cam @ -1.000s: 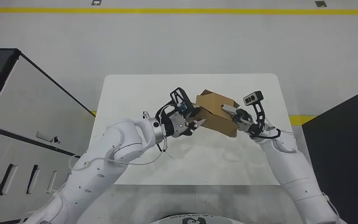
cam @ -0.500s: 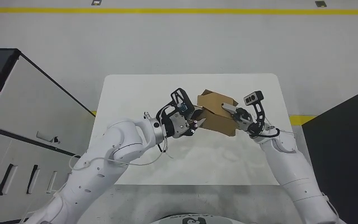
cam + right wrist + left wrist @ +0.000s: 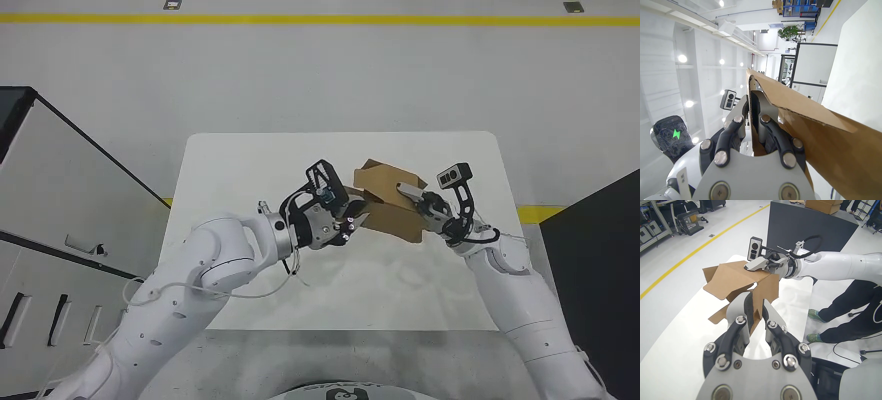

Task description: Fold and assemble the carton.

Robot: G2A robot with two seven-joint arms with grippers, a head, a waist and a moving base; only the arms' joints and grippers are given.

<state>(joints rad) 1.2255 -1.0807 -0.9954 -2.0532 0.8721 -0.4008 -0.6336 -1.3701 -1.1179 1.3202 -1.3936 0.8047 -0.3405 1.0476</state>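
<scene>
Our right gripper [image 3: 751,100] was clamped tight on a wall of the brown corrugated cardboard carton [image 3: 390,195], held just right of centre over the white table [image 3: 230,180]. Our left gripper [image 3: 755,302] stood part-open astride its left flap [image 3: 755,311]. Closing off-centre, we judged, could crease that flap or twist the carton loose.

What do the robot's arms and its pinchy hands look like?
The left arm and right arm are smooth white tubes. The left gripper and right gripper each have a grey metal plate with shiny screws, black curved links and pale fingers with black pads. A black cable loops at the right wrist.
</scene>
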